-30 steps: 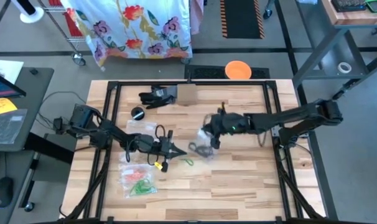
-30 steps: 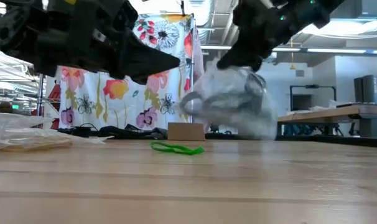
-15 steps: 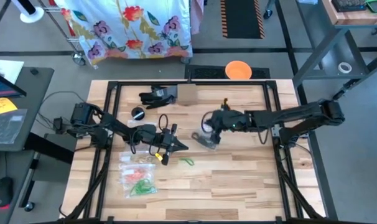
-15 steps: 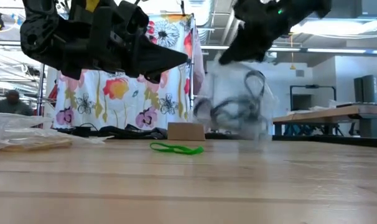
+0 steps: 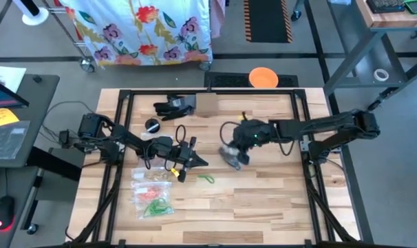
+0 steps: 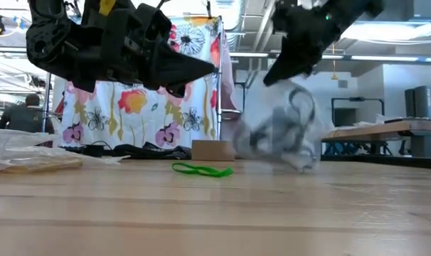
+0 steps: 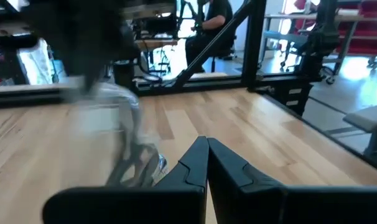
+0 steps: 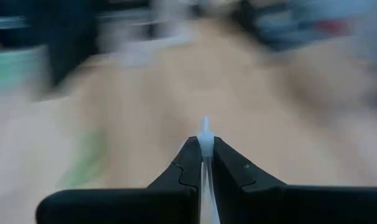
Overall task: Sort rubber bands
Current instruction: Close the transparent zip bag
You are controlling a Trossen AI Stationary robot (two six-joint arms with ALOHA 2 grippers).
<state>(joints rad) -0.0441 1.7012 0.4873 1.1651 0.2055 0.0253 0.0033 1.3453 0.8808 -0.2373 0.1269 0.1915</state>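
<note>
The right gripper (image 5: 237,153) hangs above the middle of the table (image 5: 263,200), its fingers pinched on the top edge of a clear bag (image 6: 283,135) with dark rubber bands (image 6: 299,107) inside; the bag dangles below it, its lower corner near the wood. The left gripper (image 5: 203,162) is clenched on nothing, raised off the table just beside the bag. A green rubber band (image 5: 206,179) lies flat on the wood below the left gripper's tip. Two more bags (image 5: 151,193) with orange and green bands lie nearer the left edge. Bare wood stretches toward the right and front edges
</note>
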